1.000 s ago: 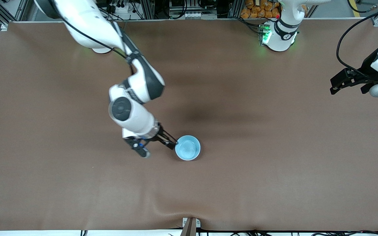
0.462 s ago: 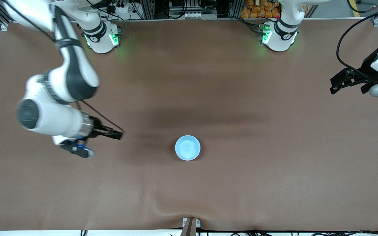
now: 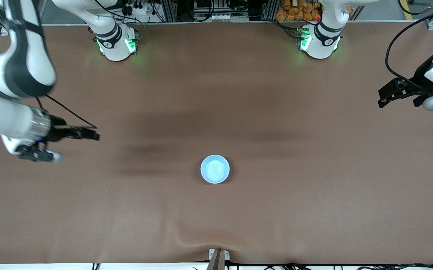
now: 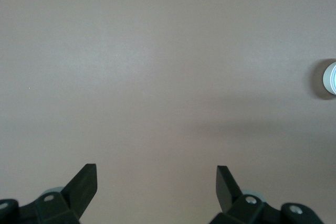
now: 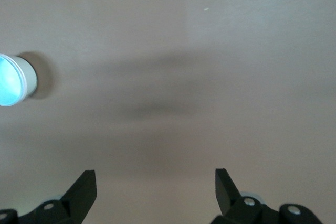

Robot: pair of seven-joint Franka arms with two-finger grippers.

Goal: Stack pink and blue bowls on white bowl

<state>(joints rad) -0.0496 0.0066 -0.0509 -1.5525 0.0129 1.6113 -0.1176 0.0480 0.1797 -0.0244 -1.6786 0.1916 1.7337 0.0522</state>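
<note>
The right claw (image 3: 89, 134) hangs open and empty over the bench (image 3: 276, 210) at its own arm's end, the bowl stack (image 3: 215, 169) sits mid-bench, blue uppermost, and the left claw (image 3: 389, 93) waits open.

No text, label, brand, number or sign can be read on anything around the blue bowl (image 3: 215, 169).

blue bowl (image 3: 215, 169) – smooth plastic | table (image 3: 314, 195) – matt brown cloth, slightly wrinkled
</note>
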